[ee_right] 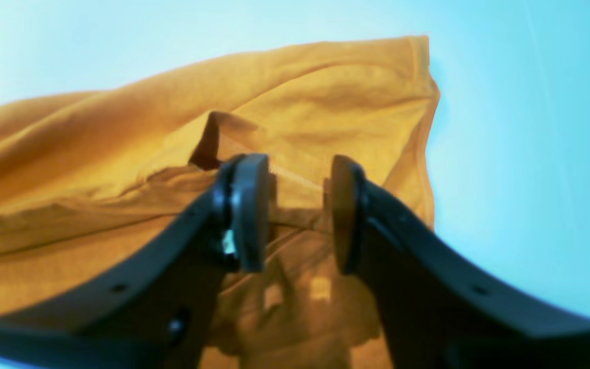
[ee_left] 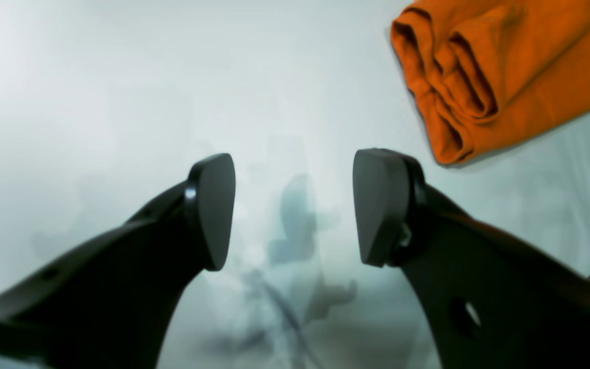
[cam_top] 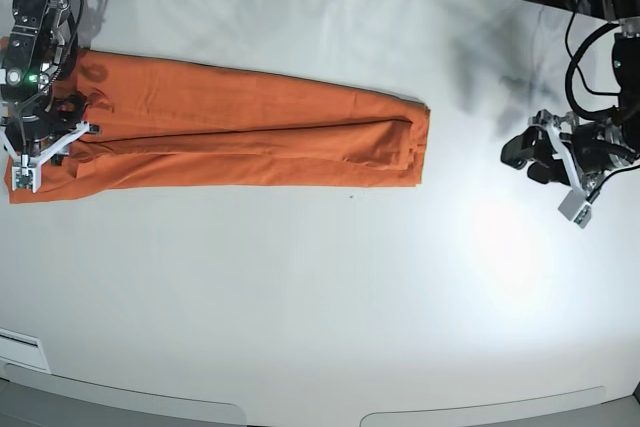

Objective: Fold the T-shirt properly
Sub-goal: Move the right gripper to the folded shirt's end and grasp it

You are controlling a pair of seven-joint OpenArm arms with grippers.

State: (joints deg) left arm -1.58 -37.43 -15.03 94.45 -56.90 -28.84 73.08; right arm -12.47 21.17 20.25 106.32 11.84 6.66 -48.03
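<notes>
While the orange T-shirt lies as a long narrow band across the far part of the white surface, already folded lengthwise with its doubled end near the middle, the remaining crosswise folds look not yet made, and several things could spoil them. At the band's end on the base view's left, the right gripper sits over the cloth with its fingers parted; the wrist view shows a raised ridge of fabric between them, but they are not pinching it, though whether they are just letting it go cannot be told. If that ridge snags on a pad as the arm moves, the end could drag sideways and open the lengthwise fold. The fabric looks thin and soft, so a grip catching only the top layer would probably peel layers apart rather than carry the whole end over. The left gripper hangs above bare surface, well apart from the doubled end, its fingers partly open and empty. With nothing pinning that end, a pull from the other side could slide the whole band and skew the edges.
</notes>
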